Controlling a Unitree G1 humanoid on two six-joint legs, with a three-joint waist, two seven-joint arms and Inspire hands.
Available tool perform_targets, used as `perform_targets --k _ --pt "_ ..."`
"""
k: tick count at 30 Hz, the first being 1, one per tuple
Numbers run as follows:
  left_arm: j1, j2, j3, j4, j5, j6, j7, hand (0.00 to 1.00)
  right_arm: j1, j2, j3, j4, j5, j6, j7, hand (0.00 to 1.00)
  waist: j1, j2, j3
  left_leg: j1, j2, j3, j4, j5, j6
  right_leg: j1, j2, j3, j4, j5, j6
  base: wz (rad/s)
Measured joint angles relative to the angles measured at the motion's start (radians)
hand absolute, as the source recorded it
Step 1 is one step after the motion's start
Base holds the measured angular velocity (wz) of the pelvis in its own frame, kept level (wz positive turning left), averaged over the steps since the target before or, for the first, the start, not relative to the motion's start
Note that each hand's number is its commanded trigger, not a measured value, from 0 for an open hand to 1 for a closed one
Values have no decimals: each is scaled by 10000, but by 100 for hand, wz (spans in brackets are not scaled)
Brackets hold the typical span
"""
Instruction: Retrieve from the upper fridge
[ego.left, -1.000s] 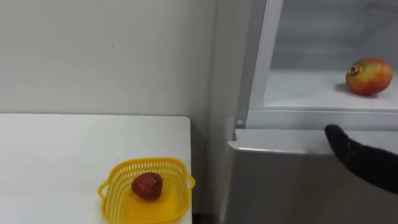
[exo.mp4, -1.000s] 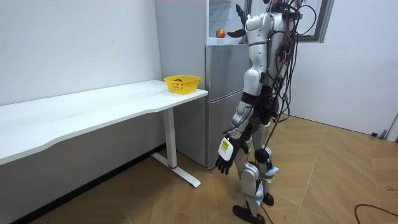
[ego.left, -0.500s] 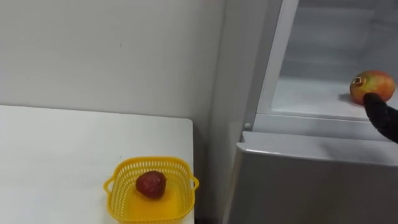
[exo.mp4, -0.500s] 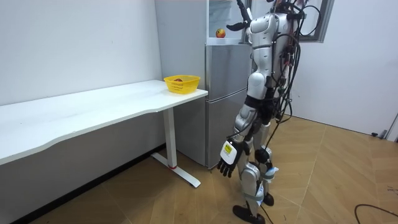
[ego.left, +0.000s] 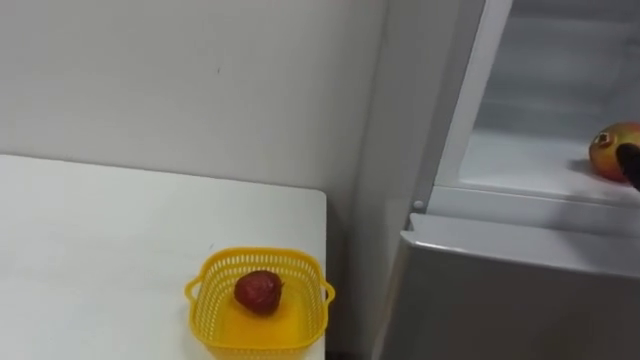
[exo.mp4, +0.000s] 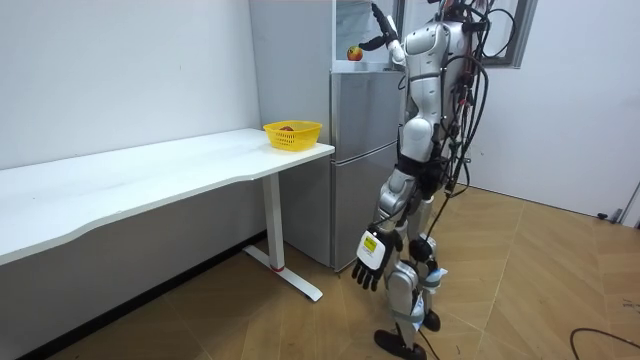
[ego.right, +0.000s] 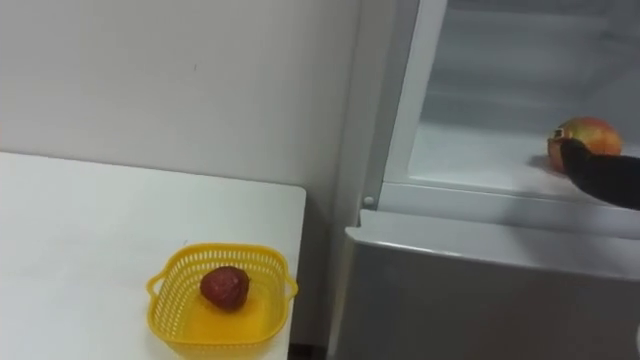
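Observation:
A red-and-yellow fruit lies on the white shelf of the open upper fridge compartment, and in the room view this fruit sits at the height of my shoulder. My right hand, black, reaches in from the right with straight fingers, and its tip meets the front of the fruit. My left hand hangs open beside my leg. I stand upright close in front of the fridge.
On the white table, near its right corner, stands a yellow basket with a dark red fruit in it. The grey lower fridge door is closed below the shelf. A narrow gap separates table and fridge.
My right hand rose from the lower door's top edge into the compartment and reached the fruit. The eye view swung left, so the fridge sits further right in the picture.

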Motion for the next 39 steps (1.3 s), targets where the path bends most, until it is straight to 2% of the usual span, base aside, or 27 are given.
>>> perform_targets --k 3,5,12,14,18,23,30,32,39 --pt "99 29 11 -276 3 166 -92 0 -190 -174 11 391 328 59 82 0 7 -17 -12 -23 4 -46 14 0 0 6 -16 -158 -2 0 0 6" --pt "217 66 14 -579 3 170 -185 0 -425 -497 57 1022 560 198 286 0 20 -43 -32 -76 -4 -138 65 0 0 25 -39 -330 -2 0 0 14" --pt "409 81 173 -1075 -1 171 -396 0 -1915 -589 236 2511 573 380 480 0 -54 -1 -52 -177 -20 -232 154 2 -2 9 -67 -493 2 0 0 3" --pt "523 100 188 -1233 -1 170 -435 0 -2060 -756 437 2529 851 396 689 0 -172 19 -78 -211 -36 -283 151 2 -1 7 -83 -569 4 0 0 8" --pt "545 212 218 -1268 -5 174 -446 0 -2196 -1166 444 2759 1499 420 872 0 -181 25 -123 -314 -54 -409 219 4 1 20 -102 -704 0 0 0 10" --pt "658 235 220 -1347 -4 383 -417 0 -2457 -1191 673 3433 2191 711 1010 0 -179 7 -132 -314 -58 -493 265 13 -8 44 -92 -715 -16 0 0 3" --pt "693 234 294 -1272 1 406 -399 0 -2458 -1193 1042 4676 3067 766 1991 0 -147 -31 -97 -347 -54 -542 263 20 -18 79 -92 -749 -19 0 0 2" --pt "709 233 293 -1268 1 514 -379 0 -2465 -1193 1062 5166 3644 768 2195 0 -182 -24 -90 -354 -60 -587 221 18 -19 92 -99 -822 -25 0 0 7" --pt "699 234 514 -1198 1 543 -331 0 -2491 -1202 1031 5304 4324 763 2492 0 -188 31 -77 -364 -51 -591 209 21 -23 74 -82 -828 -31 0 0 0"
